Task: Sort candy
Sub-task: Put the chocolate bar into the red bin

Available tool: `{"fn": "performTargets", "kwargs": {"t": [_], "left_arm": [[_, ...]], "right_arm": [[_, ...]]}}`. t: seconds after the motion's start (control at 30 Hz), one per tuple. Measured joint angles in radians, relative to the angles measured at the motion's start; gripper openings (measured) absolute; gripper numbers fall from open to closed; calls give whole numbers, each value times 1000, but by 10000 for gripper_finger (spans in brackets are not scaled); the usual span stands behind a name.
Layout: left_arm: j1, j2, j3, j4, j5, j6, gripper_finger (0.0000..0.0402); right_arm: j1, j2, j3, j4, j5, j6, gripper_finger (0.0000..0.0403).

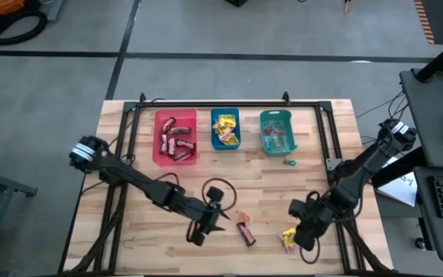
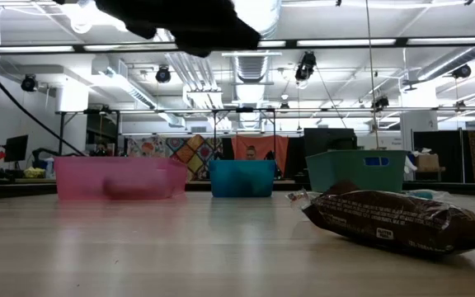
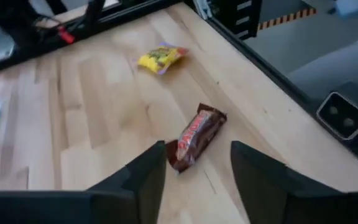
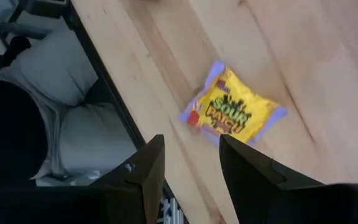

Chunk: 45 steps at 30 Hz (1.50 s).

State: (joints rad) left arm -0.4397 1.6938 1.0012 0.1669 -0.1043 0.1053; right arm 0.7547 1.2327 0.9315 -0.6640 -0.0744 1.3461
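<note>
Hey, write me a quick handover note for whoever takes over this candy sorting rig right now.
Left gripper: open, empty, reaching toward the brown bar near the table's front edge.
Right gripper: open, empty, over the yellow packet at the front right.
Done: brown bars in the red bin, yellow packets in the blue bin, small pieces in the teal bin.
Left: that bar, that packet, a small red-orange piece beside the bar, and a small teal piece lying just outside the teal bin.

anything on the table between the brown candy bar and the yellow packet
No. In the high view the wood between the brown candy bar and the yellow packet is bare, and the left wrist view shows the same.
</note>
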Motion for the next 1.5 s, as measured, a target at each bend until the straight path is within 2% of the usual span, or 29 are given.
{"fn": "performTargets", "kwargs": {"t": [0.23,0.4,0.53,0.83,1.13,1.5], "left_arm": [[0,169,118,0,25,178,230],[21,249,182,8,76,201,254],[49,312,216,17,178,204,255],[105,437,305,34,330,206,240],[139,494,307,32,299,203,231],[138,496,301,35,297,207,231]], "right_arm": [[43,0,-1,5,32,51,145],[47,0,-1,11,49,48,145],[46,1,-1,11,53,25,145],[46,1,-2,13,78,13,145],[46,1,-4,15,79,4,145],[46,1,-4,16,104,-10,145]]}}
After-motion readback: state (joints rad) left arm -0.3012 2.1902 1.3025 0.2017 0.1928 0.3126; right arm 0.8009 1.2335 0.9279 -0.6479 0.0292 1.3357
